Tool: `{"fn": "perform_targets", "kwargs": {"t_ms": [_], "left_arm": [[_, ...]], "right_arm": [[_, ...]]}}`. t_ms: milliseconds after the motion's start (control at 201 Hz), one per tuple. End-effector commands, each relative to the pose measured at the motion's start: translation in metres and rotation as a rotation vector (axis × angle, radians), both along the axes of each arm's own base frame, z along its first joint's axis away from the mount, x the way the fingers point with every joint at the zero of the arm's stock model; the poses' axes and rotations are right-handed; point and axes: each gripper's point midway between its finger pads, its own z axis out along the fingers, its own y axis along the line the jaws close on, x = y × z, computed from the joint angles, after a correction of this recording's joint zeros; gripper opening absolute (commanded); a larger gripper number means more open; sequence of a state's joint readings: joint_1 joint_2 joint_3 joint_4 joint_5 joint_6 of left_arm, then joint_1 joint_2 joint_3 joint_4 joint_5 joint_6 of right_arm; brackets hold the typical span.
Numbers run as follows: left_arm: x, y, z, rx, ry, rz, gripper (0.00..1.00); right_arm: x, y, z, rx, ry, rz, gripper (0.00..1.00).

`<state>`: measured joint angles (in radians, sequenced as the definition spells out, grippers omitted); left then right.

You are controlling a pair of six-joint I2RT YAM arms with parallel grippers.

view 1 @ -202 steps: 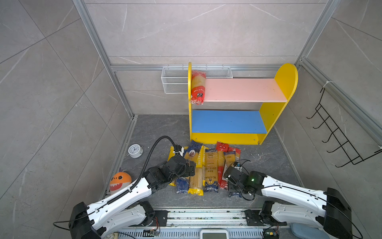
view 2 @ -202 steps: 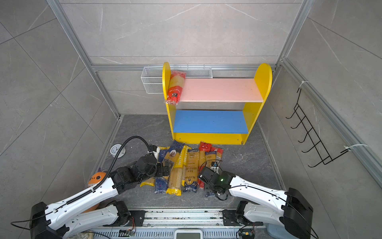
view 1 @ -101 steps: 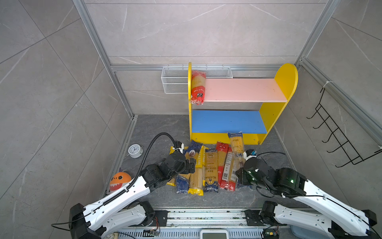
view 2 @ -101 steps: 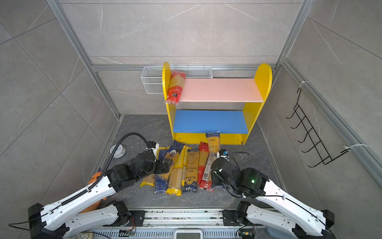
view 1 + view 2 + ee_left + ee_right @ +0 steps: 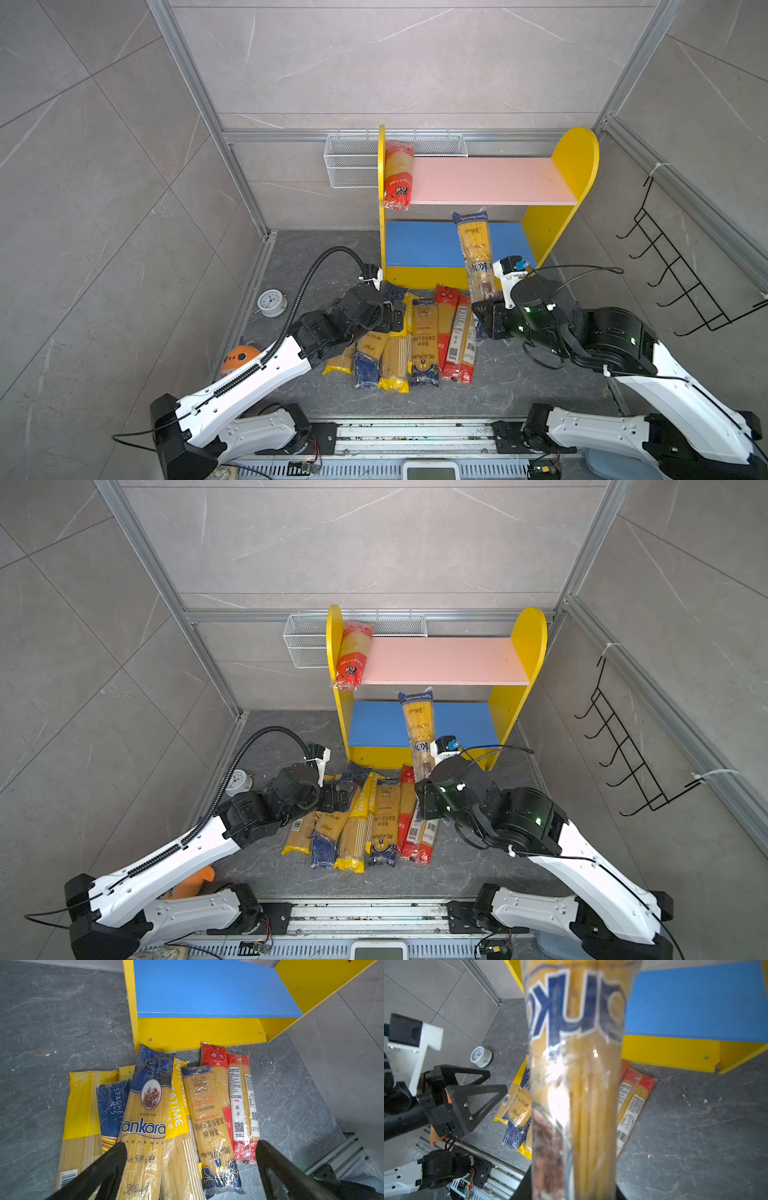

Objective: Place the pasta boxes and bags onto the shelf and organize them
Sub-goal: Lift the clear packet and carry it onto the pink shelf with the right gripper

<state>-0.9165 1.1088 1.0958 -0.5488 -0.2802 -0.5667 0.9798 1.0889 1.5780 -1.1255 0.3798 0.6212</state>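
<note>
The shelf has a pink upper board (image 5: 490, 178) and a blue lower board (image 5: 419, 245) (image 5: 207, 991). One red-ended pasta bag (image 5: 398, 174) (image 5: 351, 654) lies on the pink board at its left end. My right gripper (image 5: 484, 309) (image 5: 424, 796) (image 5: 572, 1186) is shut on a blue-ended spaghetti bag (image 5: 476, 253) (image 5: 419, 729) (image 5: 577, 1064), held in the air with its far end in front of the lower shelf opening. Several more bags (image 5: 415, 345) (image 5: 145, 1115) lie side by side on the floor before the shelf. My left gripper (image 5: 395, 318) (image 5: 343, 796) (image 5: 191, 1147) hangs open over their left part.
A white wire basket (image 5: 353, 166) hangs on the back wall behind the shelf. A small clock (image 5: 271, 301) and an orange toy (image 5: 239, 359) sit on the floor at the left. A black hook rack (image 5: 681, 274) is on the right wall.
My right gripper has lifted the blue-ended bag off the right side of the pile and raised it toward the shelf. The left arm has risen a little.
</note>
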Motion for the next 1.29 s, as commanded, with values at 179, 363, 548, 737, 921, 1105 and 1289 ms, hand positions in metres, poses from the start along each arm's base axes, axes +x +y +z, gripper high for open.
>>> {"fn": "perform_targets", "kwargs": {"t_ms": [179, 363, 548, 737, 921, 1105, 1289], "left_arm": [[0.004, 0.007, 0.018, 0.058, -0.065, -0.003, 1.0], [0.002, 0.011, 0.027, 0.032, -0.097, 0.0, 1.0], [0.002, 0.018, 0.036, 0.055, -0.141, -0.001, 1.0], [0.005, 0.02, 0.036, 0.092, -0.153, -0.001, 1.0], [0.009, 0.018, 0.035, 0.115, -0.159, 0.003, 1.0], [0.014, 0.015, 0.037, 0.13, -0.168, 0.004, 1.0], [0.018, 0.012, 0.038, 0.143, -0.175, 0.005, 1.0]], "right_arm": [[0.064, 0.044, 0.141, 0.061, -0.384, -0.048, 0.0], [0.107, 0.069, 0.17, 0.06, -0.424, -0.066, 0.0], [0.168, 0.065, 0.178, 0.153, -0.421, -0.098, 0.0], [0.209, 0.063, 0.181, 0.215, -0.454, -0.099, 0.0], [0.239, 0.066, 0.173, 0.301, -0.428, -0.086, 0.0], [0.265, 0.072, 0.157, 0.383, -0.37, -0.065, 0.0], [0.276, 0.079, 0.15, 0.43, -0.344, -0.034, 0.0]]}}
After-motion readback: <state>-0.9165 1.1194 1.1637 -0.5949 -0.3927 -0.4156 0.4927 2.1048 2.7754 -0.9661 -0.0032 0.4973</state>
